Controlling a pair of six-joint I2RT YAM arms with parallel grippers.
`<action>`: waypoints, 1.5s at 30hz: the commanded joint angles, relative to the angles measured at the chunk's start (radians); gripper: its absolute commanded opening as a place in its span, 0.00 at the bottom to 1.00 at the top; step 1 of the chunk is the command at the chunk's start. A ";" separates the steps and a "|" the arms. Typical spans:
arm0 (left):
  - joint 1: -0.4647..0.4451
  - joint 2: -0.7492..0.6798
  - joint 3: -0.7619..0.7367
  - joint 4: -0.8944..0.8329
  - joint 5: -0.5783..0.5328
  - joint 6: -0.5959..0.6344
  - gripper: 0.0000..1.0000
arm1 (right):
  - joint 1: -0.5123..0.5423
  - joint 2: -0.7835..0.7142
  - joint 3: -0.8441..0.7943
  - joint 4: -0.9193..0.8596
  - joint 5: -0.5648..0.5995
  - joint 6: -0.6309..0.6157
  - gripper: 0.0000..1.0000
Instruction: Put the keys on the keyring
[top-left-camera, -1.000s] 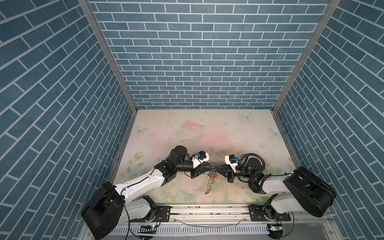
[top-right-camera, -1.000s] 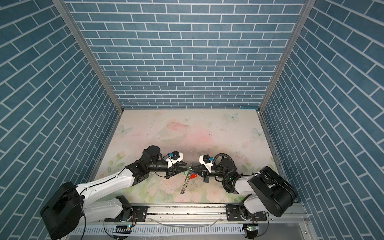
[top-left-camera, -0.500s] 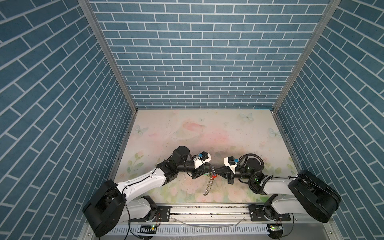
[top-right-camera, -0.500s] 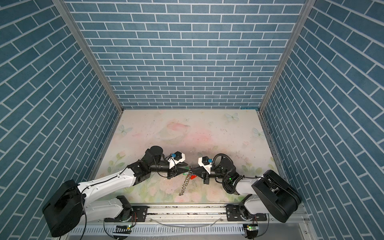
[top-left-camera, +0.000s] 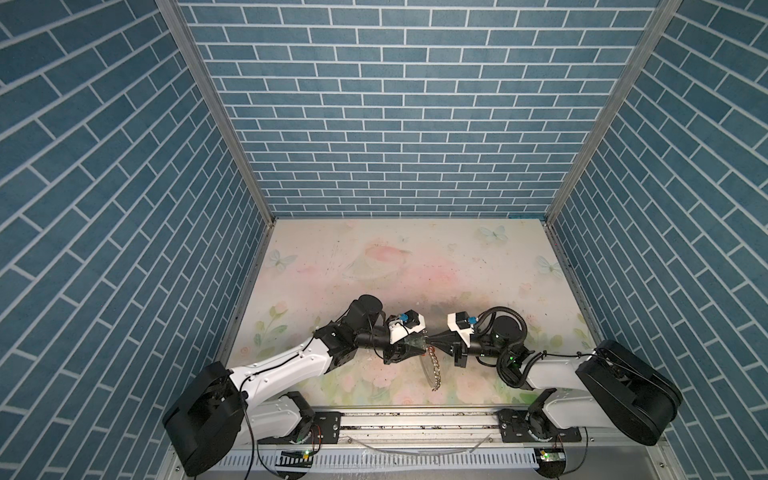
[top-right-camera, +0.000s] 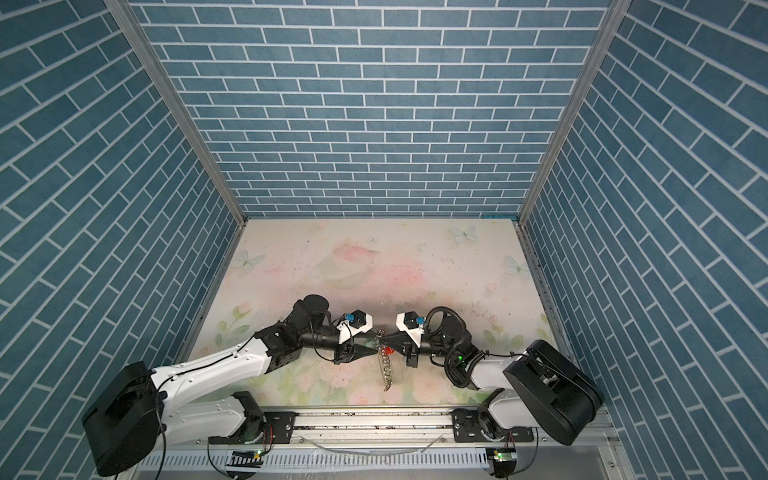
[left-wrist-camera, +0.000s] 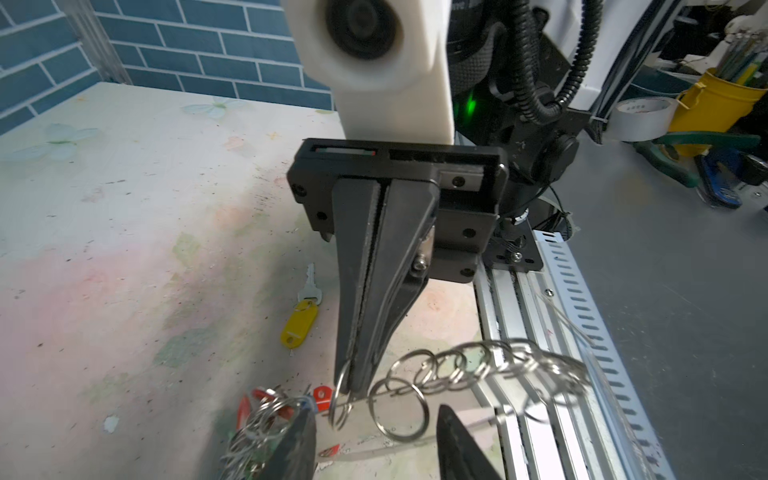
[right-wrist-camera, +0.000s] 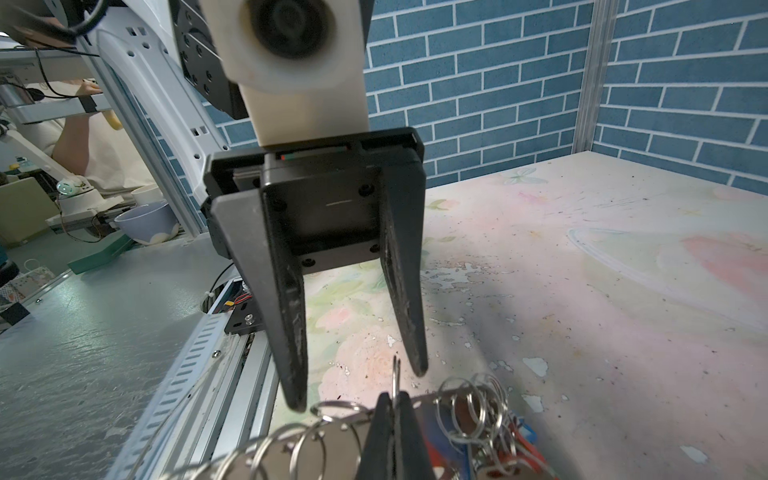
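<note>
Our right claw (left-wrist-camera: 351, 386) clamps the keyring (top-left-camera: 434, 370), dangling toward six o'clock; left claw (right-wrist-camera: 359, 386) apart; keys (left-wrist-camera: 299, 324) lie unthreaded.

Left hand (right-wrist-camera: 358, 382) fingers apart; right hand (left-wrist-camera: 353, 384) pinched closed; tips facing.

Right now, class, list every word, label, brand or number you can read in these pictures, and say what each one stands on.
No text can be read anywhere.
Tape roll: red print on its side, too blurred to read.
Yellow key tag: no writing visible.
</note>
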 joint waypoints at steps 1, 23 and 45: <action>0.008 -0.019 -0.021 0.043 -0.046 -0.023 0.41 | 0.004 -0.022 0.029 0.048 -0.007 -0.017 0.00; 0.028 -0.058 -0.069 0.086 0.057 -0.047 0.42 | 0.002 0.018 0.015 0.114 0.009 -0.012 0.00; 0.055 -0.003 -0.063 0.125 -0.129 -0.072 0.43 | 0.002 0.016 0.023 0.122 -0.027 -0.001 0.00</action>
